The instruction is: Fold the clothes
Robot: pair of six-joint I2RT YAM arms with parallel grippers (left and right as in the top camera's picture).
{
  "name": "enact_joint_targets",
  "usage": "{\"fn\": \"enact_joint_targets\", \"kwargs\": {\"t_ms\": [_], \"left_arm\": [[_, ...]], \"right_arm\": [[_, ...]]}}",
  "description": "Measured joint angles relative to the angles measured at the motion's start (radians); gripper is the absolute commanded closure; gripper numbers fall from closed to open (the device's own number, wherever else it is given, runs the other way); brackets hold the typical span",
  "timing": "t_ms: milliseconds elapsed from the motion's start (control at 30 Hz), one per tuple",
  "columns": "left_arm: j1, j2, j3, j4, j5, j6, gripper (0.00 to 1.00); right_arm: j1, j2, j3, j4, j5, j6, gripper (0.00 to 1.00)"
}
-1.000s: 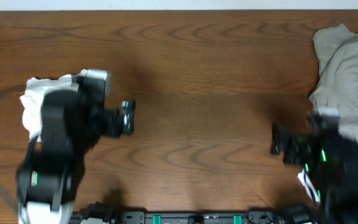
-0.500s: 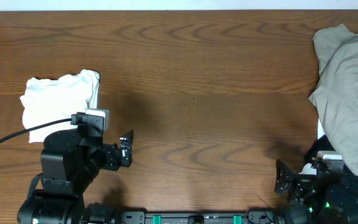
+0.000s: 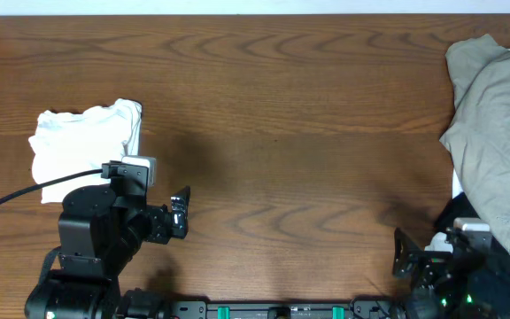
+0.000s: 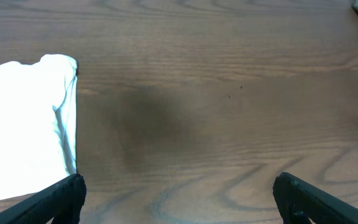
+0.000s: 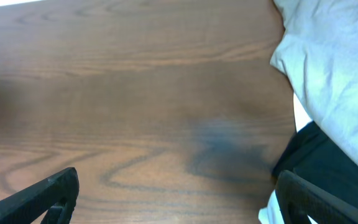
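Near the desk (image 3: 308,106) edge, the left tool (image 3: 181,213) and right tool (image 3: 403,254) are held released, empty. The folded white garment (image 3: 82,142) is set at left. The crumpled beige garment (image 3: 494,115), far right, should be gripped by an edge and drawn to centre.

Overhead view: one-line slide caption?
Folded white cloth left, crumpled beige garment right, brown wooden table; left hand and right hand open, empty.

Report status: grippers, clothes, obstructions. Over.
Left gripper open, empty. Right gripper open, empty. White folded cloth at left; crumpled beige garment at right edge, not gripped. Nothing in the way.
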Motion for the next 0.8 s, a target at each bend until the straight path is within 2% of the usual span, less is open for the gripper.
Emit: {"fn": "enact_joint_targets", "kwargs": {"t_ms": [167, 367, 467, 800], "left_arm": [[0.000, 0.000, 0.000, 0.000, 0.000, 0.000, 0.02], [0.000, 0.000, 0.000, 0.000, 0.000, 0.000, 0.02], [0.000, 0.000, 0.000, 0.000, 0.000, 0.000, 0.02], [0.000, 0.000, 0.000, 0.000, 0.000, 0.000, 0.02]], "right_arm": [[-0.041, -0.089, -0.011, 0.026, 0.002, -0.006, 0.01], [-0.081, -0.142, -0.100, 0.168, 0.003, -0.085, 0.01], [-0.087, -0.142, -0.178, 0.310, 0.003, -0.121, 0.01], [-0.089, -0.140, -0.534, 0.954, 0.004, -0.159, 0.01]]}}
